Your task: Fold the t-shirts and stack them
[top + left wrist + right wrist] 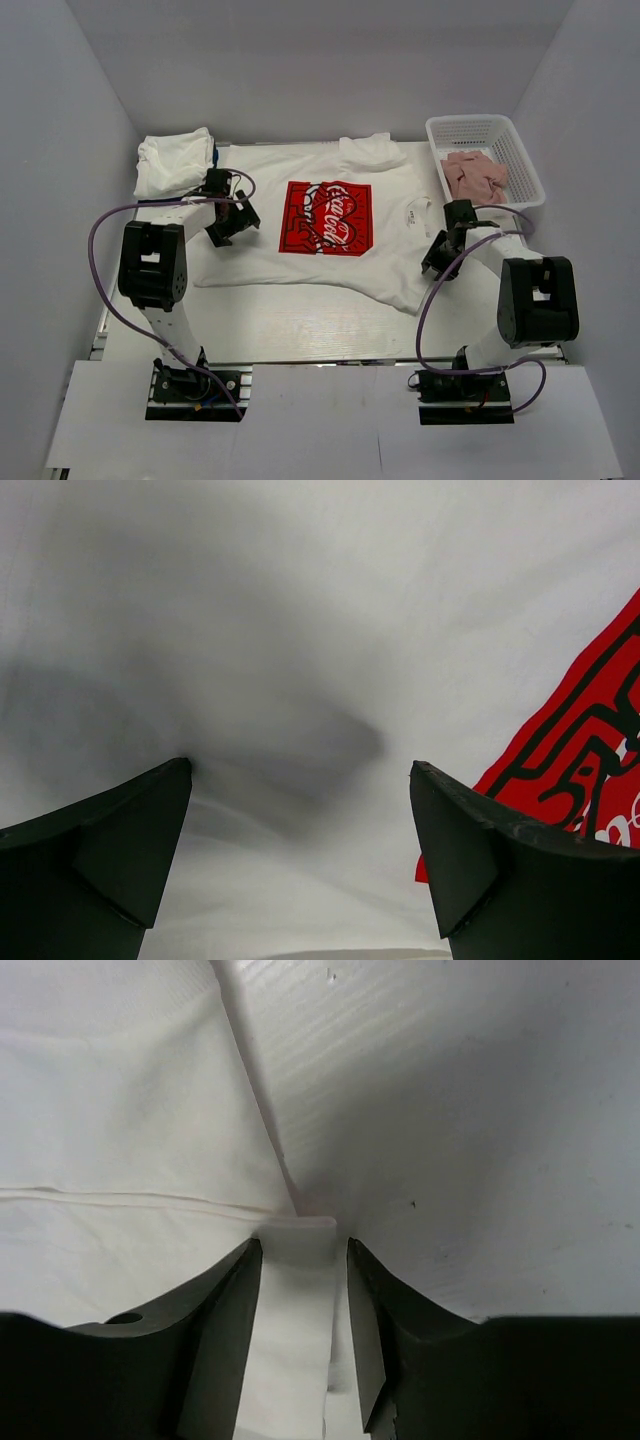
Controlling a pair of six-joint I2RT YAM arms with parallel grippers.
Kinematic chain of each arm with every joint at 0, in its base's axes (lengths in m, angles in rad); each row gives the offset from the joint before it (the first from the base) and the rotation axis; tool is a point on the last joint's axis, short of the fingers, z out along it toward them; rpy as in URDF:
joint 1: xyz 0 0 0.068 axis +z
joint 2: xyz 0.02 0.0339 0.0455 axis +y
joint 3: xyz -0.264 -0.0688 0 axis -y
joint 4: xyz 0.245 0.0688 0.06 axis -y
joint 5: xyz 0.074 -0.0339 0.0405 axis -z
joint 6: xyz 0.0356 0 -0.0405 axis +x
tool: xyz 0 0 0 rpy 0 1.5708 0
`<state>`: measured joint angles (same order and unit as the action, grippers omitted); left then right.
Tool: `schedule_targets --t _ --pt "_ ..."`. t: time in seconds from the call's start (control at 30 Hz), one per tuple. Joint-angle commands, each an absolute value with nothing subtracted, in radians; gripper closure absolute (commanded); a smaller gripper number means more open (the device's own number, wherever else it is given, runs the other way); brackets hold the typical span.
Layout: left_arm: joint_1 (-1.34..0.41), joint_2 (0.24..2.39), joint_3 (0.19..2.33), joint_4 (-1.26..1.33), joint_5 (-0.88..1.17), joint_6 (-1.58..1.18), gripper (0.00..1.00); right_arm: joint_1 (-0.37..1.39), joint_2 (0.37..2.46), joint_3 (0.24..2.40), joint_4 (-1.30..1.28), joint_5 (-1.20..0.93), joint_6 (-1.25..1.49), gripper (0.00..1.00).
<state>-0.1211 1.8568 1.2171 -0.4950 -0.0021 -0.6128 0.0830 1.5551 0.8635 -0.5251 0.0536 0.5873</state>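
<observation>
Left arm reaches over the shirt's left side. The left tool [232, 218] sits low on the cloth beside the red print [590, 750], jaws wide apart, holding nothing. Right tool [438, 255] is nearly closed, closing on the shirt's right edge. Printed t-shirt [300, 165] lies flat mid-table [300, 325], with table surface showing between its near edge and the arm bases. Folded t-shirt bundle [175, 160] is in the far-left corner. Basket [525, 165] of pink cloths [475, 175] stands just beyond the right tool.

Spread t-shirt [330, 215] lies flat on the middle of the table [300, 330], collar toward the right side. Folded bundle [175, 160] sits in the far left corner, behind the shirt's hem end. Basket [470, 120] stands far right, cloths [475, 177] inside. Left gripper [232, 222] is over the shirt's left edge, right gripper [437, 258] at its right edge.
</observation>
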Motion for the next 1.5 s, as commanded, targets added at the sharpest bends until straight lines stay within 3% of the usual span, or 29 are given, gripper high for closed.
schedule_targets --t 0.0,0.07,0.1,0.13,0.2,0.23,0.27,0.5,0.8,0.97,1.0,1.47 --pt "-0.124 1.793 1.21 -0.485 0.012 -0.604 0.0 0.069 1.549 0.83 -0.446 0.041 0.581 0.56" --pt "-0.124 1.793 1.21 -0.485 0.012 -0.604 0.0 0.067 1.533 0.827 -0.428 0.035 0.574 0.68" --pt "-0.124 1.793 1.21 -0.485 0.012 -0.604 0.0 0.066 1.526 0.827 -0.426 0.037 0.574 0.68" --pt "-0.124 1.784 1.21 -0.485 0.012 -0.604 0.0 0.066 1.52 0.824 -0.42 0.043 0.571 0.84" --pt "-0.124 1.784 1.21 -0.485 0.012 -0.604 0.0 0.063 1.5 0.815 -0.41 0.044 0.557 0.9" --pt "-0.124 1.784 1.21 -0.485 0.012 -0.604 0.0 0.063 1.497 0.815 -0.407 0.038 0.554 0.99" --pt "-0.124 1.784 1.21 -0.485 0.021 -0.604 0.0 0.064 1.488 0.815 -0.408 0.035 0.554 1.0" --pt "-0.124 1.766 1.21 -0.485 0.031 -0.604 0.0 0.066 1.434 0.859 -0.52 0.054 0.505 0.94" --pt "-0.124 1.766 1.201 -0.476 0.04 -0.604 0.0 0.083 1.342 0.87 -0.563 -0.032 0.367 0.97" --pt "-0.124 1.766 1.19 -0.457 0.063 -0.604 0.0 0.098 1.359 0.859 -0.578 -0.028 0.351 0.92" --pt "-0.124 1.766 1.19 -0.457 0.063 -0.604 0.0 0.1 1.364 0.862 -0.584 -0.026 0.345 0.83" --pt "-0.124 1.775 1.181 -0.466 0.063 -0.604 0.0 0.104 1.396 0.847 -0.626 -0.112 0.341 0.64"
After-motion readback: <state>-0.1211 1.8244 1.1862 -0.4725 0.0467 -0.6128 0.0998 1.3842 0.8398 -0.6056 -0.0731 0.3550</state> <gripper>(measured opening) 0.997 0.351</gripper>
